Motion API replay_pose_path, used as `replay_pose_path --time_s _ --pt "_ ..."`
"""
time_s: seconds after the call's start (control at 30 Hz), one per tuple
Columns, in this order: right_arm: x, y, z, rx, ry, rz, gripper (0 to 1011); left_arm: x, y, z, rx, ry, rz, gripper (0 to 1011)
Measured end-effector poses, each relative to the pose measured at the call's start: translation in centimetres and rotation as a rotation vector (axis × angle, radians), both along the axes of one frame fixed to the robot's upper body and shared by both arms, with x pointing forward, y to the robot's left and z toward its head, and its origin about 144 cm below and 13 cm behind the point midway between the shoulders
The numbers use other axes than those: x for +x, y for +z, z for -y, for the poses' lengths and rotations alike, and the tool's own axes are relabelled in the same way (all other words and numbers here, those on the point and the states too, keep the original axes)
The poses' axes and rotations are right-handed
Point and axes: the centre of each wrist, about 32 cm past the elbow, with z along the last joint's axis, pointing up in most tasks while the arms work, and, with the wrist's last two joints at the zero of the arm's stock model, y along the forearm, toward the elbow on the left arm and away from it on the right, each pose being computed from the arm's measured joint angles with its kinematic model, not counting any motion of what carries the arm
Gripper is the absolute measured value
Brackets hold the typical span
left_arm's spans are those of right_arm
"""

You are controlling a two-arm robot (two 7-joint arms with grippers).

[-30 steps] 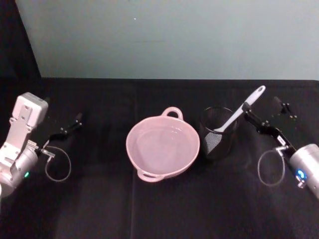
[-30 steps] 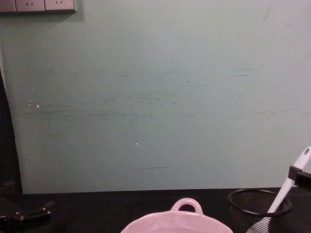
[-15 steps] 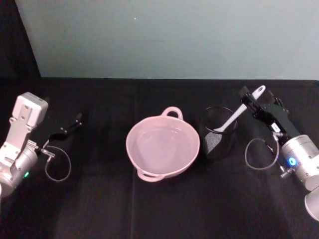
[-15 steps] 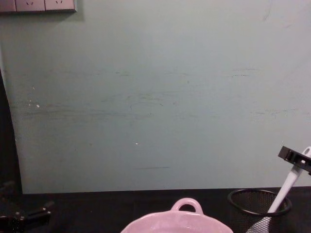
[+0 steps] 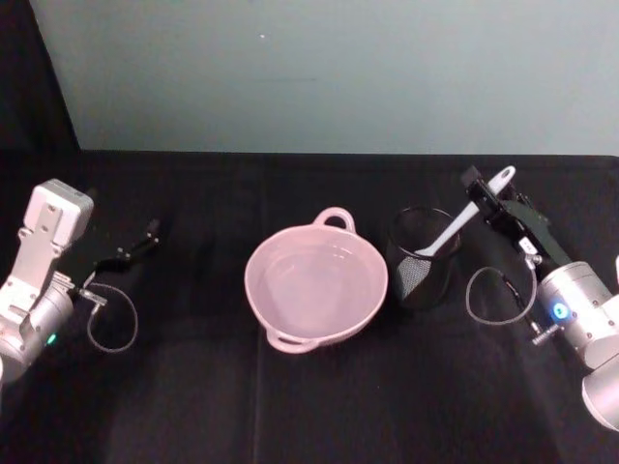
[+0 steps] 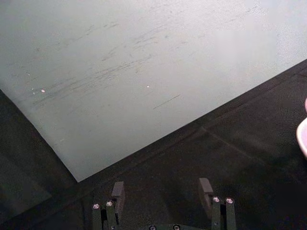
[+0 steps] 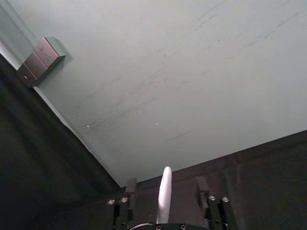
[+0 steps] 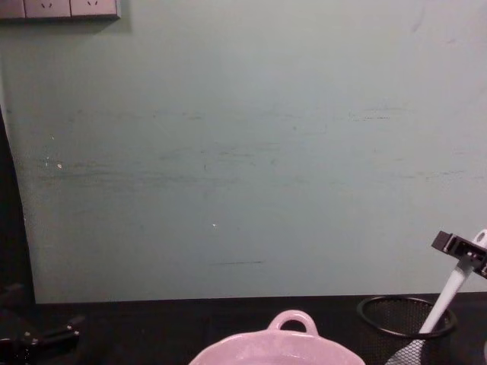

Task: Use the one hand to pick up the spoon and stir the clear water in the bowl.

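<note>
Black table (image 5: 319,406) lies open around bowl (image 5: 250,287); right claw (image 5: 484,191) spread astride spoon (image 5: 453,229), left claw (image 6: 162,190) spread aside.

Smooth, glossy pale pink glaze on the bowl (image 5: 250,282), ceramic by the look. Colourless, transparent clear water (image 5: 314,278) inside, barely visible against the pink. Smooth white plastic for the spoon (image 5: 462,220), slightly shiny along the handle. Matt black wire mesh for the cup (image 5: 427,282) just right of the bowl. Matt black tablecloth (image 5: 290,406), faintly creased. Matt pale green painted wall (image 5: 338,77) at the far side, finely scuffed and scratched. Matt black fingers on the right gripper (image 5: 481,190); smooth silver metal on its wrist (image 5: 583,311). White plastic housing on the left arm (image 5: 53,220).
</note>
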Motion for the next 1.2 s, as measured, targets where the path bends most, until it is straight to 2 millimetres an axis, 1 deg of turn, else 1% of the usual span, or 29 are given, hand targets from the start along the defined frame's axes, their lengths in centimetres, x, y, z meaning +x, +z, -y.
replay_pose_path --time_s 0.03,0.1,0.13,0.17,0.23,0.27,0.3,0.37,0.4,0.43,0.5,0.53,0.6,0.63,0.77,0.93,1.1,1.2 --pt "0.0 0.0 0.0 0.003 0.001 -0.001 788 0.0 0.0 0.0 0.0 0.0 0.0 1011" --pt "0.0 0.0 -0.1 0.01 0.004 -0.006 733 0.0 0.0 0.0 0.0 0.0 0.0 1011" --pt "0.0 -0.1 -0.1 0.012 0.004 -0.007 696 0.0 0.0 0.0 0.0 0.0 0.0 1011" --pt "0.0 -0.1 -0.1 0.014 0.005 -0.009 634 0.0 0.0 0.0 0.0 0.0 0.0 1011" --pt "0.0 -0.1 -0.1 0.016 0.006 -0.01 596 0.0 0.0 0.0 0.0 0.0 0.0 1011" --pt "0.1 -0.1 -0.2 0.017 0.008 -0.011 534 0.0 0.0 0.0 0.0 0.0 0.0 1011" --pt "0.1 -0.1 -0.2 0.017 0.009 -0.011 534 0.0 0.0 0.0 0.0 0.0 0.0 1011" --pt "0.1 -0.1 -0.3 0.018 0.009 -0.01 451 0.0 0.0 0.0 0.0 0.0 0.0 1011" --pt "0.1 -0.1 -0.3 0.018 0.009 -0.01 451 0.0 0.0 0.0 0.0 0.0 0.0 1011" --pt "0.1 -0.1 -0.3 0.019 0.009 -0.01 392 0.0 0.0 0.0 0.0 0.0 0.0 1011" --pt "0.1 -0.1 -0.3 0.021 0.009 -0.009 360 0.0 0.0 0.0 0.0 0.0 0.0 1011" --pt "0.1 -0.1 -0.4 0.022 0.008 -0.008 286 0.0 0.0 0.0 0.0 0.0 0.0 1011" --pt "0.0 -0.1 -0.4 0.023 0.007 -0.008 247 0.0 0.0 0.0 0.0 0.0 0.0 1011" --pt "0.0 -0.1 -0.4 0.024 0.004 -0.005 188 0.0 0.0 0.0 0.0 0.0 0.0 1011" --pt "-0.1 0.1 -0.4 0.021 0.0 0.006 117 0.0 0.0 0.0 0.0 0.0 0.0 1011" --pt "-0.2 0.6 -0.4 0.002 0.001 0.023 116 0.0 0.0 0.0 0.0 0.0 0.0 1011" --pt "-0.3 1.9 -0.4 -0.089 0.021 0.063 116 0.0 0.0 0.0 0.0 0.0 0.0 1011" --pt "-0.2 3.2 -0.3 -0.171 0.051 0.095 117 0.0 0.0 0.0 0.0 0.0 0.0 1011"
